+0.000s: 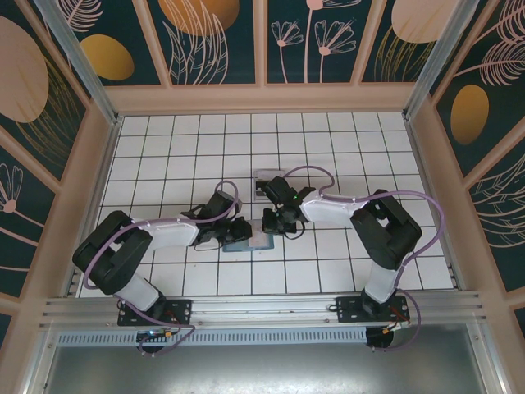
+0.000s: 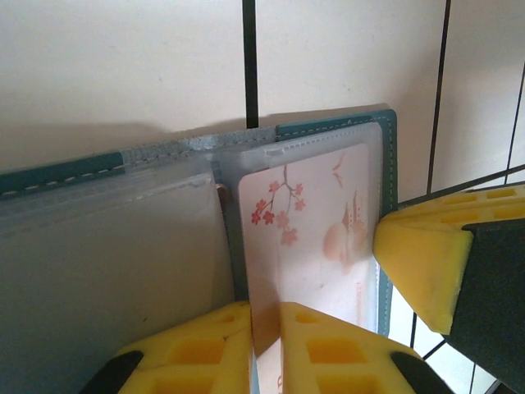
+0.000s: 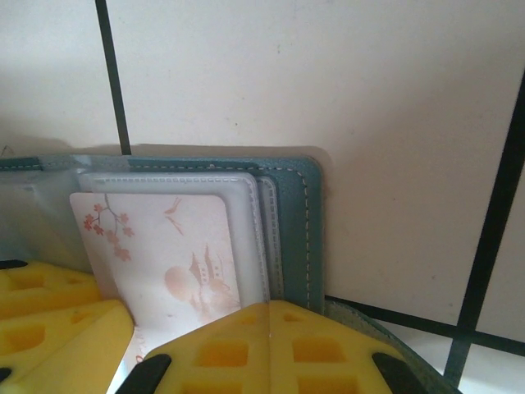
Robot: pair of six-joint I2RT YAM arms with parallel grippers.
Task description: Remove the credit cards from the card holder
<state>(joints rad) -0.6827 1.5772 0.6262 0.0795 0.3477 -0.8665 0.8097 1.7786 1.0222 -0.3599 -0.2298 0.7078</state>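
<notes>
Lying open on the tiled surface (image 1: 344,164) between the arms, the teal card holder (image 2: 387,164) shows one blossom-printed credit card (image 2: 308,238) at its clear sleeve; none looks fully out yet. The left end effector (image 2: 264,320) is closing on that card's near edge, and the right end effector (image 3: 271,320), fingers together, rests on the cover.

The card holder (image 3: 295,222) is teal with pale stitching and holds a pale pink credit card (image 2: 308,238) printed with red blossoms and a faint orange tower, the desk (image 2: 123,66) is white gridded black, and the left hand (image 2: 264,345) has yellow fingers (image 2: 328,357).
</notes>
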